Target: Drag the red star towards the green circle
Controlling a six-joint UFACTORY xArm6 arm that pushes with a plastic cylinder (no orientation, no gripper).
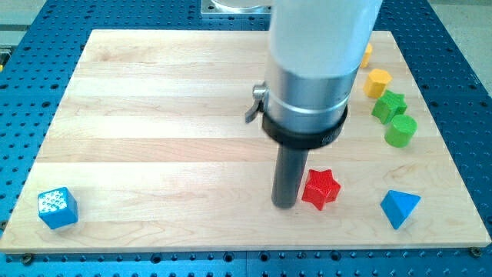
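The red star (320, 188) lies on the wooden board at the view's lower right of centre. The green circle (400, 131) sits at the view's right, up and to the right of the star. My tip (285, 205) rests on the board just to the left of the red star, touching or nearly touching its left side. The arm's wide silver and black body hangs above and hides the board behind it.
A green star (388, 104) sits just above the green circle. A yellow hexagon (377, 82) is above that, and another yellow block (367, 54) is partly hidden by the arm. A blue triangle (399, 208) is at the lower right. A blue cube (58, 208) is at the lower left.
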